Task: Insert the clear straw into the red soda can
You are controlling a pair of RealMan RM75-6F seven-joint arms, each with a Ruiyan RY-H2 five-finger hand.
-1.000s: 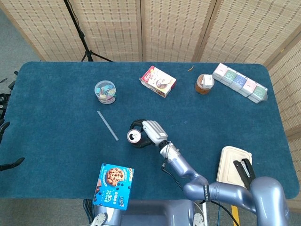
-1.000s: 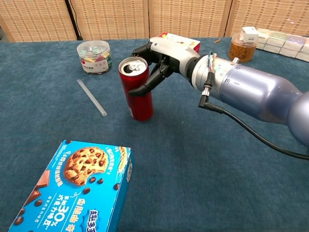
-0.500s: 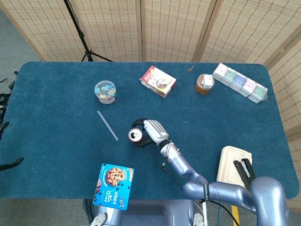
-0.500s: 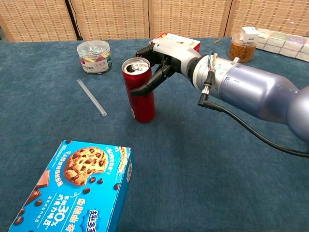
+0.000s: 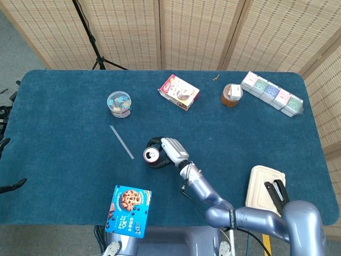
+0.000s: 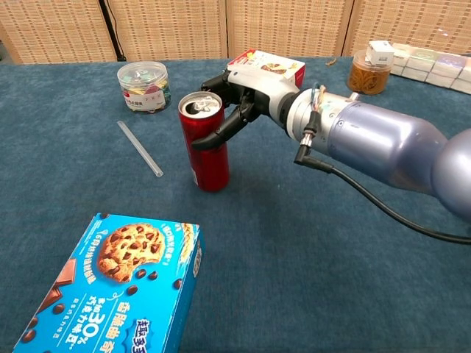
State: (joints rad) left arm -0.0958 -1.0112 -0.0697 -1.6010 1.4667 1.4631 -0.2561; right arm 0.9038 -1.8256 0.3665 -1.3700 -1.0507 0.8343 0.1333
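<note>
One hand, my right hand (image 6: 239, 99), was wrapped around the upright red soda can (image 6: 204, 145) at mid-table; my left hand was open and empty at the left edge of view. Just beside the can, to its left, the clear straw (image 6: 140, 148) lay flat, untouched. Judging from this, squeezing or nudging could tip the opened can.

We read only one marking: "30%" amid Chinese characters on the blue cookie box (image 6: 110, 293), in front of the red can (image 6: 204, 147). Print on other packages is too small for us to read.
</note>
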